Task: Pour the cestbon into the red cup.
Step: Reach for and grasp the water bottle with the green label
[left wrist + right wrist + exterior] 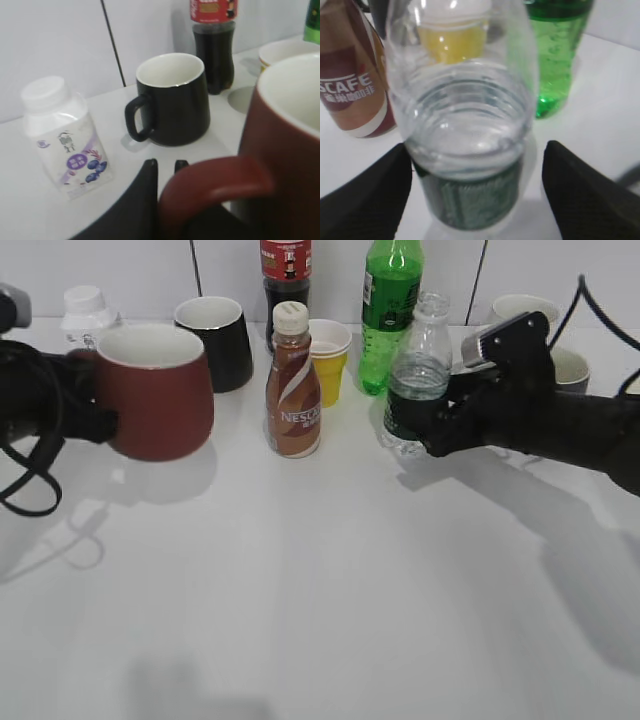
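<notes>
Left fingers [165, 172] pinch the red cup's [155, 390] handle, cup up by the bench's [320, 590] left edge. Right fingers [365, 200] sit spread either side of the cestbon [415, 375], toward the back right.

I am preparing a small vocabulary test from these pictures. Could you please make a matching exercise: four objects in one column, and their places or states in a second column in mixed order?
1. red cup
2. cestbon
3. Nescafe bottle
4. black mug

A. between the right gripper's fingers
B. capped, standing between the two arms
C. at the back, empty
D. handle at the left gripper

Pairs: 1-D, 2-A, 3-B, 4-C
</notes>
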### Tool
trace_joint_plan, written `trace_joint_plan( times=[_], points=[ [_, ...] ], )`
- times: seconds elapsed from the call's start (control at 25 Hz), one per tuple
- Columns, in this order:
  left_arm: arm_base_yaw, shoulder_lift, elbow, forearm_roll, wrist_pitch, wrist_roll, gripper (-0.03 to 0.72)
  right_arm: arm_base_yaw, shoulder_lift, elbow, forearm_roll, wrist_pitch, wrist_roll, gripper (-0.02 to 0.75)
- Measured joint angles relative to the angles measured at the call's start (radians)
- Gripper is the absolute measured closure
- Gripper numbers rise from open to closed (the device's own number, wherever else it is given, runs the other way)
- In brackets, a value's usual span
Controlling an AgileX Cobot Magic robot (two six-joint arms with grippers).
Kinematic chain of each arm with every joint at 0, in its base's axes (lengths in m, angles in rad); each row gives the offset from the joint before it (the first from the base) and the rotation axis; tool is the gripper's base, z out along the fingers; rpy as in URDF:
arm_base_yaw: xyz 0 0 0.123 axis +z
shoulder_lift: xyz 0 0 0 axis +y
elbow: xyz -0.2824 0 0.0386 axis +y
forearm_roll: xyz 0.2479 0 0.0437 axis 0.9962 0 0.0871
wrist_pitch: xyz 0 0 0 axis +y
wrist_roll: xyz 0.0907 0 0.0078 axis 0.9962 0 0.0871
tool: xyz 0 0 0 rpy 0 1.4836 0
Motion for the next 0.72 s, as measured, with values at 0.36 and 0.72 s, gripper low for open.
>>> trace_joint_plan(
  times=[0.36,0.72],
  points=[
    [-0.005,0.000,0.000,0.132,0.037,-0.064,0.627,0.008,0.105,-0.142,-0.047,-0.009,0.006,0.137],
    [-0.093,0.000,0.000,0.228,0.041,-0.132,0.627,0.018,0.146,-0.186,-0.047,-0.032,0.008,0.258]
  ],
)
